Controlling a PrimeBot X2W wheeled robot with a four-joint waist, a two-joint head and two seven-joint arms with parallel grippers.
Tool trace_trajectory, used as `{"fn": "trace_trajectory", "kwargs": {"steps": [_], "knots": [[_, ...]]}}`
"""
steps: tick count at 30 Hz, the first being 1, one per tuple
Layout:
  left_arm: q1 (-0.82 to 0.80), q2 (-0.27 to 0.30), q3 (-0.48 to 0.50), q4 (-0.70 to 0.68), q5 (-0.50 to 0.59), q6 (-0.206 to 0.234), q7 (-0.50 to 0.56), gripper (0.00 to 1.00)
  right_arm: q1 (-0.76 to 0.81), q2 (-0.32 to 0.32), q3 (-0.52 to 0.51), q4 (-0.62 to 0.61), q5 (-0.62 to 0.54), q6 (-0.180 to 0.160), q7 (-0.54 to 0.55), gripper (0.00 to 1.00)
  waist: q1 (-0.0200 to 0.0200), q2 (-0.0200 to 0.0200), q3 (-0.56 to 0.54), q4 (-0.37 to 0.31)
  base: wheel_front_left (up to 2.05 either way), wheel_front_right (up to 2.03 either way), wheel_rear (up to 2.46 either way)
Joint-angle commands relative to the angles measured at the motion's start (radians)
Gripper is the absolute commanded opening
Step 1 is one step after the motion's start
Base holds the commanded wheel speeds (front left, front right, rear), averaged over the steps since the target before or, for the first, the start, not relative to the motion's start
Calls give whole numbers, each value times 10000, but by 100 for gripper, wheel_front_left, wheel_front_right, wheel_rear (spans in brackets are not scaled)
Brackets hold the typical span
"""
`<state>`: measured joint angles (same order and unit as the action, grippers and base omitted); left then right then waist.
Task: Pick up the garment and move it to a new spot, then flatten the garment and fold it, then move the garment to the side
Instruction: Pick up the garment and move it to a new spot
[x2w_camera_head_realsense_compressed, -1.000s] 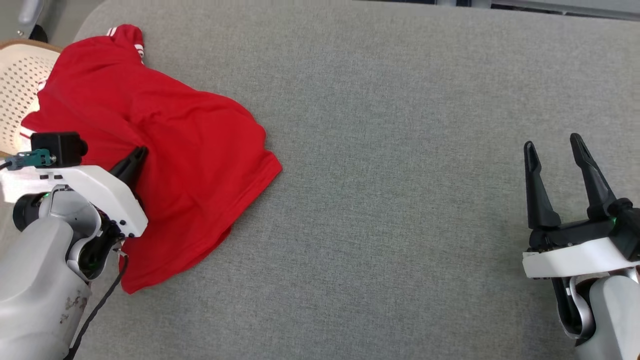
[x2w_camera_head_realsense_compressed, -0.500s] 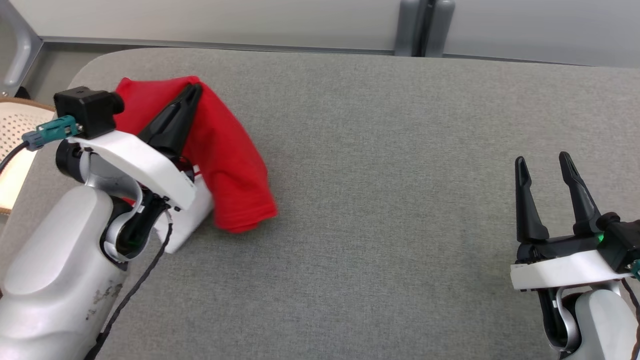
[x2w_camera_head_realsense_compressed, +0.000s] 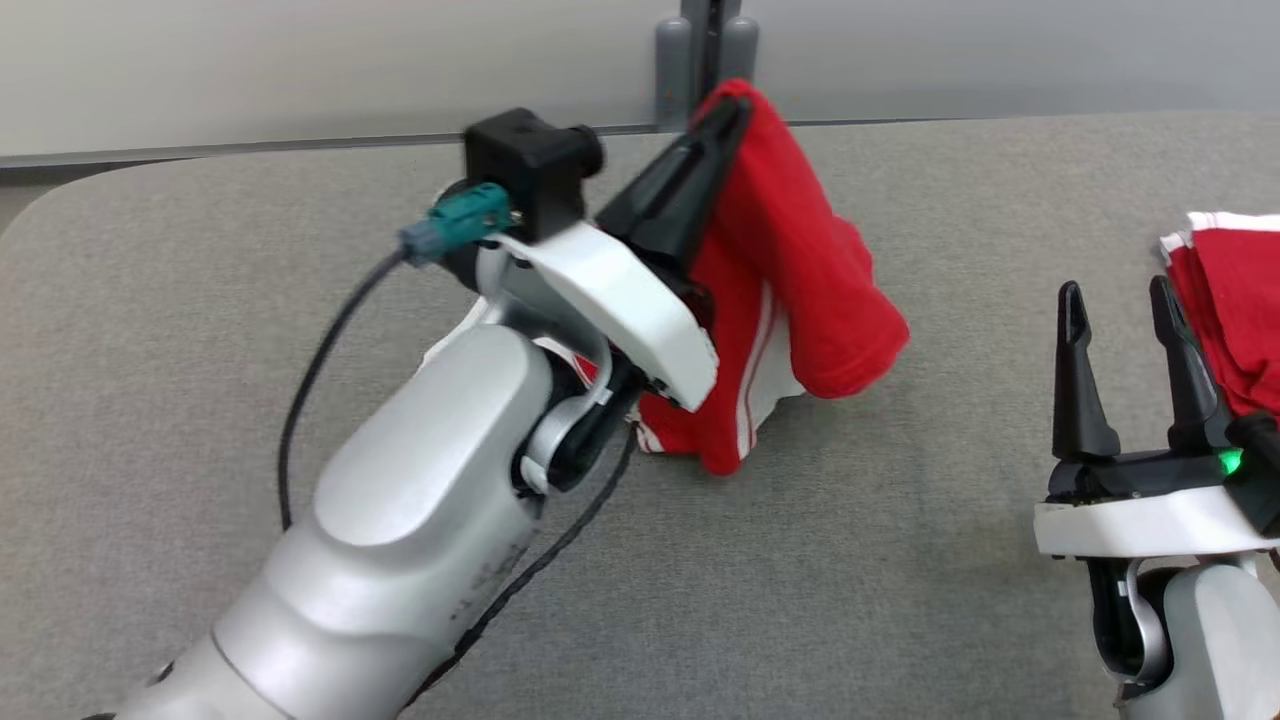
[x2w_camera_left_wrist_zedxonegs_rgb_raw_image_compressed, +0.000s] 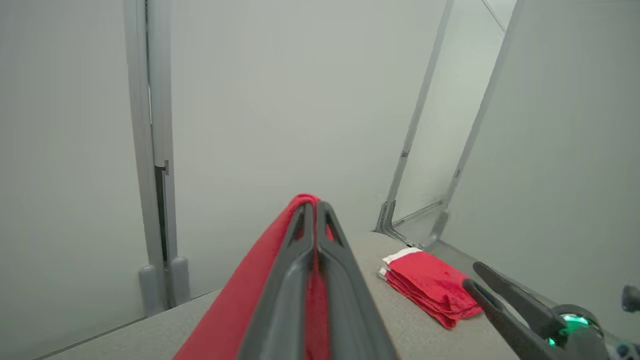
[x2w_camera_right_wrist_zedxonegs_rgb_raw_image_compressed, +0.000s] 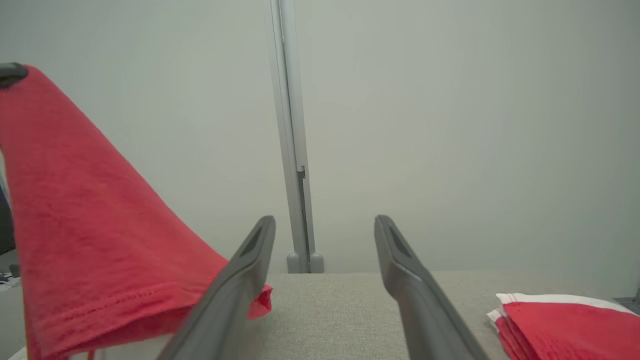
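Note:
The red garment (x2w_camera_head_realsense_compressed: 800, 280), with white stripes at its hem, hangs bunched from my left gripper (x2w_camera_head_realsense_compressed: 735, 110), which is shut on its top fold and held high over the middle of the grey table (x2w_camera_head_realsense_compressed: 900, 520). Its lower end still touches the table. In the left wrist view the closed fingers (x2w_camera_left_wrist_zedxonegs_rgb_raw_image_compressed: 314, 205) pinch the red garment (x2w_camera_left_wrist_zedxonegs_rgb_raw_image_compressed: 240, 305). My right gripper (x2w_camera_head_realsense_compressed: 1115, 290) stands open and empty at the lower right, apart from the cloth. The right wrist view has its open gripper (x2w_camera_right_wrist_zedxonegs_rgb_raw_image_compressed: 325, 220) with the garment (x2w_camera_right_wrist_zedxonegs_rgb_raw_image_compressed: 75, 225) draped at the left.
A stack of folded red garments with white trim (x2w_camera_head_realsense_compressed: 1235, 290) lies at the table's right edge, just beyond my right gripper, seen too as the stack (x2w_camera_left_wrist_zedxonegs_rgb_raw_image_compressed: 430, 282) and the stack (x2w_camera_right_wrist_zedxonegs_rgb_raw_image_compressed: 570, 325). A grey wall with a post (x2w_camera_head_realsense_compressed: 705, 60) rises behind the table.
My left gripper, shut on the garment, has lifted it off the table's left end and carried it up toward the middle. The head camera has turned right. The right gripper stays open.

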<state>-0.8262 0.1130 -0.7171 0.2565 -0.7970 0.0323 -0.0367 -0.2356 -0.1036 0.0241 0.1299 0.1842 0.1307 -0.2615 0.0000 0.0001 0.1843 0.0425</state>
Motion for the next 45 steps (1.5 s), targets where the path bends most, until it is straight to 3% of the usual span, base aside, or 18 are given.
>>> {"fn": "trace_trajectory", "kwargs": {"steps": [1,4,5,6,10,13,19,24,29,33,40,45], "knots": [[-359,-121,-227,265,305,66,-195,0,-152,34,-43,-84,-18,1,-52,100,0,-1,181,-416,0,0,0],[-424,-454,-810,915,338,-30,-403,0,-219,93,-146,-136,-5,1,-52,100,0,-1,351,-722,0,0,0],[-483,-502,-1075,1202,403,-72,-425,37,-247,113,-150,-134,18,1,-52,100,0,-1,407,-813,0,0,0],[-509,-541,-1337,1480,399,-161,-423,100,-277,136,-129,-121,19,1,-52,100,0,-1,465,-900,0,0,0],[-518,-596,-2201,2450,259,-384,-584,100,-328,228,0,-59,9,1,-52,100,0,-1,669,-1124,0,0,0],[-590,-584,-2476,2984,131,-254,-977,100,-298,267,-44,-52,12,1,-52,100,0,-1,770,-1066,0,0,0],[-593,-559,-2037,4032,-175,-193,-1918,100,-130,160,-162,-44,-51,1,-52,100,0,-1,615,-534,0,0,0],[-283,89,-1276,4199,121,-69,-2273,100,85,-38,-154,-51,-46,1,-52,100,0,-1,302,110,0,0,0],[843,849,303,2917,997,32,-2287,100,326,-138,13,45,-44,1,-52,100,0,-1,-40,615,0,0,0],[1840,1126,1258,2126,1512,7,-2291,100,458,-173,89,115,-22,1,-52,100,0,-1,-263,799,0,0,0],[4338,696,3124,764,2412,-274,-2294,100,882,-95,383,228,96,1,-53,100,0,-1,-557,1039,0,0,0],[5552,119,4053,323,3132,-774,-2295,100,1051,-119,543,290,119,1,-53,100,0,-1,-616,1132,0,0,0]]}}
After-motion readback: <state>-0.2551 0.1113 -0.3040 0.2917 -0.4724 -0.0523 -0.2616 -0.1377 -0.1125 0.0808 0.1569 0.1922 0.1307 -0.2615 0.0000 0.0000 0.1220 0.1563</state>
